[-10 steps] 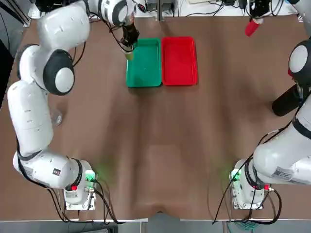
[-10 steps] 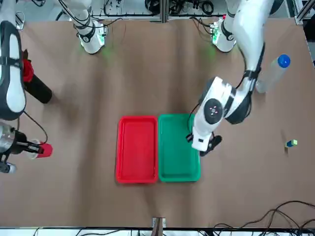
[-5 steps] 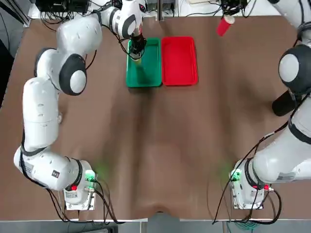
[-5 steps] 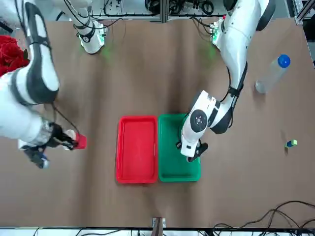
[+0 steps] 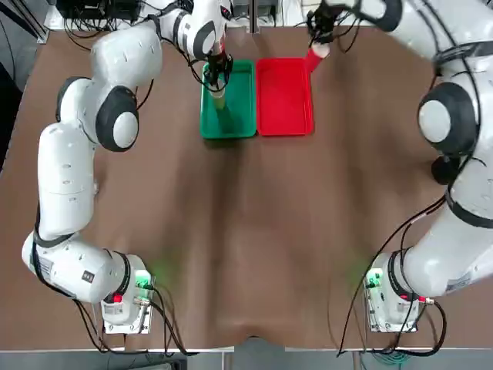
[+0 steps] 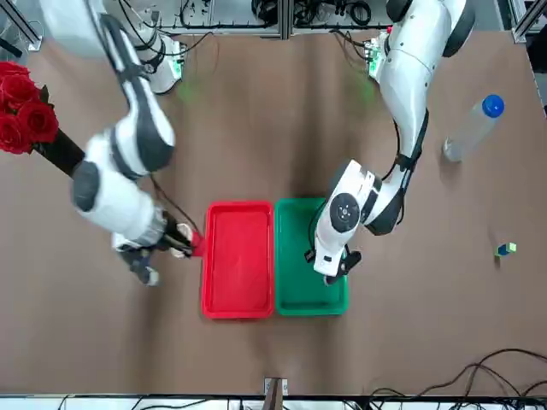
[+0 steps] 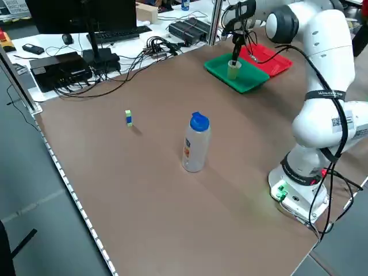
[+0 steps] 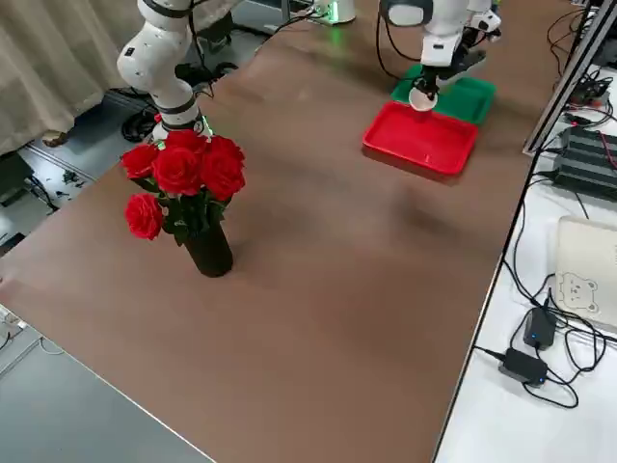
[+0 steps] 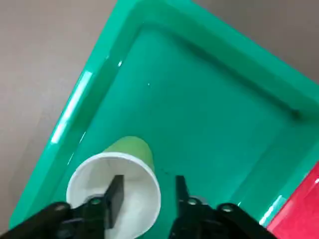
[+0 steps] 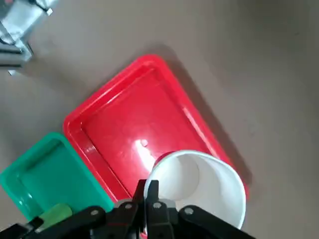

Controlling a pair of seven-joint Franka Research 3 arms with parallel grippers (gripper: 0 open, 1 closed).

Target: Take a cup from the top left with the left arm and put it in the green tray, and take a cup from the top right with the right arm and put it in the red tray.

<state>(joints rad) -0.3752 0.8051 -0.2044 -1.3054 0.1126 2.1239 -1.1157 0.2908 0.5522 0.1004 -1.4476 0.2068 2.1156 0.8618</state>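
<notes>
A green cup (image 9: pixel 117 191) with a white inside stands in the green tray (image 5: pixel 240 112), near the middle of its outer side. My left gripper (image 9: pixel 147 186) is open and straddles the cup's rim, one finger inside and one outside with a gap to the wall. In the top view the left gripper (image 5: pixel 216 75) is just above the green cup (image 5: pixel 218 95). My right gripper (image 10: pixel 151 191) is shut on the rim of a red cup (image 10: pixel 199 184). It holds that red cup (image 5: pixel 314 54) over the outer side edge of the red tray (image 5: pixel 283 100).
A dark vase of red roses (image 8: pixel 188 193) stands on the robot's right side of the table. On the left side a plastic bottle with a blue cap (image 7: pixel 195 141) stands, with a small green-and-blue block (image 7: pixel 128 117) beyond it. Cables and equipment line the far edge.
The right arm swung the red cup from the far right in to the red tray's outer side edge. The left gripper carried the green cup over the tray's edge and set it down inside.
</notes>
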